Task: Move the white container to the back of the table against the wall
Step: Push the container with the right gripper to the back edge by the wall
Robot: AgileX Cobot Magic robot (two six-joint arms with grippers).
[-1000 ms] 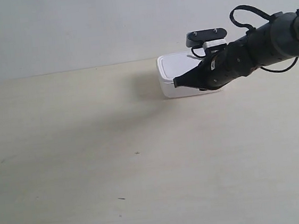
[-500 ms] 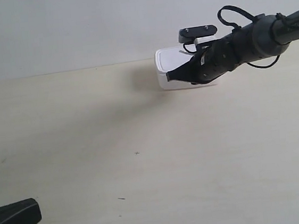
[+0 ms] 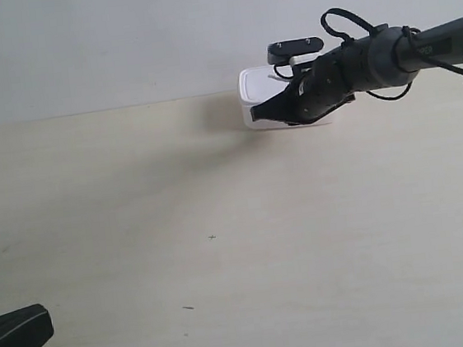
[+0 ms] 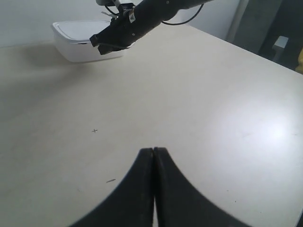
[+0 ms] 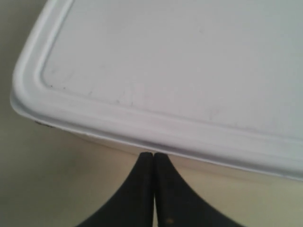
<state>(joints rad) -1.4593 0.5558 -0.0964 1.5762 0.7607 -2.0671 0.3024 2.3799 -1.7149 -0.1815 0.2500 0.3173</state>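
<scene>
From the exterior view, I see the small white plastic lidded container (image 3: 252, 88) at the back of the pale wood-grain worktop (image 3: 220, 224), right at the grey-white wall (image 3: 118, 44), with my right gripper (image 3: 258, 113) at its front.

In the left wrist view, the left gripper (image 4: 154, 150) is closed on nothing, well apart from the container.

In the right wrist view, the right gripper's tips are pressed together, against the container's side under the lid rim.

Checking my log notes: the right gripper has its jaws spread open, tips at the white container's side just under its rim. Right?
No: the right wrist view shows the right gripper with jaws shut, not spread. Its tips are at the side of the white container, just under its rim.
</scene>
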